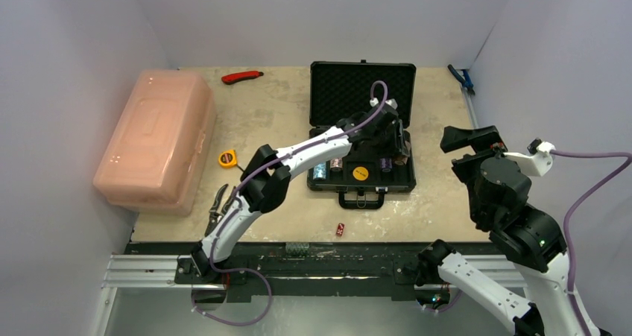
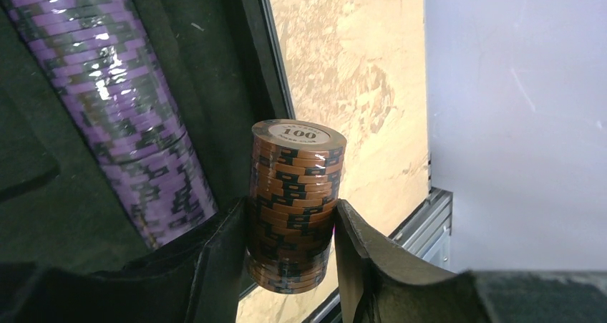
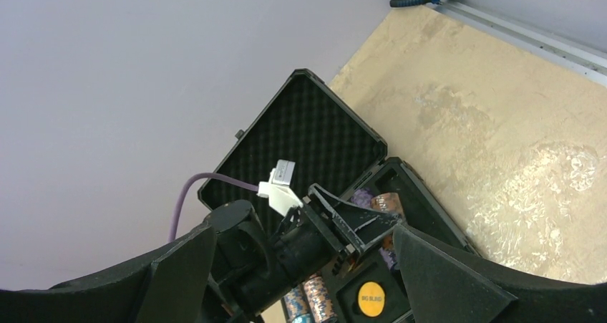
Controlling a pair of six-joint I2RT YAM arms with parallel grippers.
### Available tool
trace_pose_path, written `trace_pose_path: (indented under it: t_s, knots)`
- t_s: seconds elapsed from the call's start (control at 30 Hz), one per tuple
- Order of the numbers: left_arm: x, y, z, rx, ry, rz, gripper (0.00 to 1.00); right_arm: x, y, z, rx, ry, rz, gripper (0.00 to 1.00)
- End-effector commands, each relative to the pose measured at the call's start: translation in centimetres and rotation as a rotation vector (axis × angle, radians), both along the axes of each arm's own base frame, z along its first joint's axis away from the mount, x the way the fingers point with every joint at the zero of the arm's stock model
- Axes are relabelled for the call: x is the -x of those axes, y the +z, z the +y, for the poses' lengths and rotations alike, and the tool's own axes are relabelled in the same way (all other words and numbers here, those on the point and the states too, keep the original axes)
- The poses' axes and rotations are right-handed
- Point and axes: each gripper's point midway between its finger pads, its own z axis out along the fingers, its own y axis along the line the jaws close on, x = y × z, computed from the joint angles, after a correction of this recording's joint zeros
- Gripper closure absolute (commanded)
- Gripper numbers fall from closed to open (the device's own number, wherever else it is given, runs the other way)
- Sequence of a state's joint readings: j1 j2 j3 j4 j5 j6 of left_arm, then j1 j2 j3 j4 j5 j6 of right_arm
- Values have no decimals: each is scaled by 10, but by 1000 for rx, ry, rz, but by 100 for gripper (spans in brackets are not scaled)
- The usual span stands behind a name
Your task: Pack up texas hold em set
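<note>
While the left gripper (image 2: 290, 248) clamps an orange chip stack (image 2: 297, 172) (marked 100) by the briefcase (image 1: 362, 90) rim — right edge, middle — the right gripper (image 3: 304, 237) gapes wide.

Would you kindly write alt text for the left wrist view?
The left end effector grips a stack of brown 100 chips at the edge of the case. A purple chip stack lies in its foam, with tan table beyond.

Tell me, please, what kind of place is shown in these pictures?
Probably a robot laboratory cell, not a home: plain white panels enclose one tabletop, the left arm and right arm are mounted by a metal rail, and loose tools such as pliers and a tape measure lie about.
</note>
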State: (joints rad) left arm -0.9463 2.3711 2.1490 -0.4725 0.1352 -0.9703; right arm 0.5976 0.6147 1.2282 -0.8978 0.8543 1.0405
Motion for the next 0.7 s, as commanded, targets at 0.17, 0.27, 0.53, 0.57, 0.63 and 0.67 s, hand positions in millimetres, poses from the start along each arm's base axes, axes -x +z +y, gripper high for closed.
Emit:
trace_pose_path:
  t_s: [0.17,0.27,0.53,0.57,0.63,0.67]
  knots:
    - [-41,57,-36,282,85,-40,100,-1,-3,-2,-15,-19,-8,1]
    - [-50,54,-32,275,126,-44,100,-1,-5,-1,-10,-14,-2,1]
    - [-68,47,-24,259,193,-51,99,-3,-11,2,4,-3,11,1]
    - [-69,45,-23,257,196,-47,99,-4,-12,3,6,-2,13,1]
    - [-71,43,-23,258,201,-44,96,-4,-12,3,8,-2,14,1]
    - [-72,42,-22,255,203,-44,95,-4,-13,3,10,0,15,1]
